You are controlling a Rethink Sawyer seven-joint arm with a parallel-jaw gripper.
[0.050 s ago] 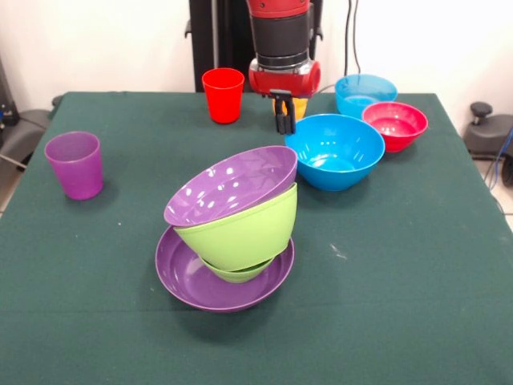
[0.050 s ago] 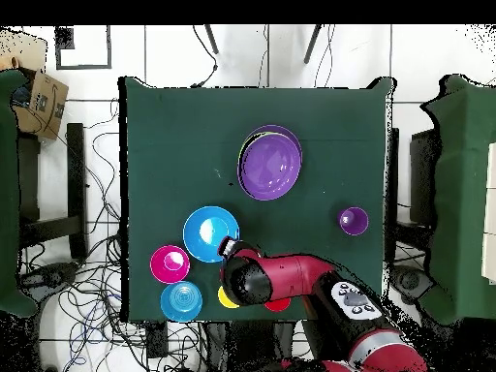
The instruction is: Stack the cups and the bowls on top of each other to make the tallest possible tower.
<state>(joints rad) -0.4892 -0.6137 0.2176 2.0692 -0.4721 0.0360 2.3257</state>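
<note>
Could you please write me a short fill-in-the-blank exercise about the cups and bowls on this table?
1. The top bowl of the tower is coloured ____.
2. The large blue bowl stands on the table, apart from the tower, and holds ____.
3. The gripper hangs between the large blue bowl and the ____ cup.
4. The purple cup stands ____ on the cloth.

Missing words: purple; nothing; red; upright

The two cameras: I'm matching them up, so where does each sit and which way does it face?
Front view: across the table, facing the robot; its red arm and gripper hang behind the blue bowl.
Overhead view: above, looking straight down; the arm reaches in from the bottom edge.
Both show the tilted bowl stack and purple cup.
</note>
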